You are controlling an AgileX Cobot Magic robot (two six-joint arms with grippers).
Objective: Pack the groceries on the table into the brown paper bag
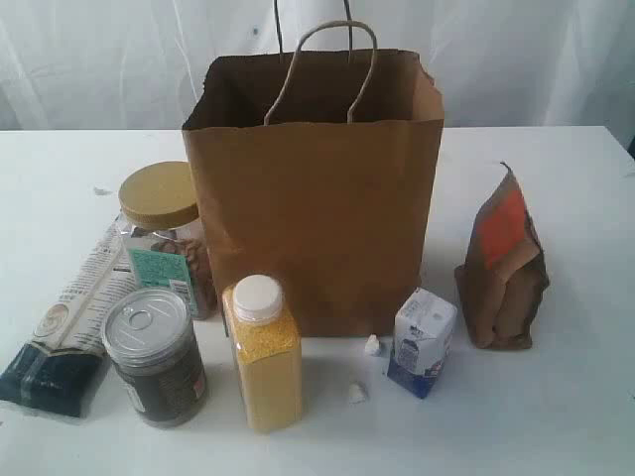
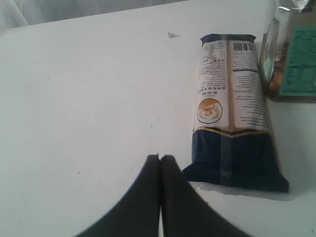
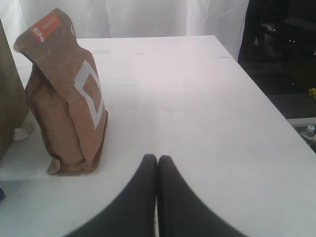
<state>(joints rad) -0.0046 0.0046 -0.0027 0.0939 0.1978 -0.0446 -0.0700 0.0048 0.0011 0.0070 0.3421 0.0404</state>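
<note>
Groceries number six, one of each kind, all out on the white desk (image 1: 556, 426) and none inside the brown paper bag (image 1: 317, 198). The bag stands upright at the middle of the desk, toward the back, with its mouth open and two loop handles rising above the rim.

On its left, a clear jar with a tan lid (image 1: 164, 238) stands just beside the bag's side. In front of that jar stands a dark jar with a silver lid (image 1: 156, 359). A yellow bottle with a white cap (image 1: 265, 359) stands to the dark jar's right, before the bag's front left corner. A long white-and-navy packet (image 1: 62, 332) lies flat at the far left, its navy end toward the camera and its other end just beside the clear jar.

Near the bag's front right corner a small white-and-blue carton (image 1: 424, 342) stands upright. Further right a brown pouch with an orange label (image 1: 504, 268) stands apart from the bag. Two small white scraps (image 1: 358, 394) lie on the desk between bottle and carton.

The left claw (image 2: 159, 157) is clenched, fingers pressed together with nothing between them, over bare desk near the packet's navy end. The right claw (image 3: 157, 158) is likewise clenched and empty, over bare desk near the pouch and not touching it.
</note>
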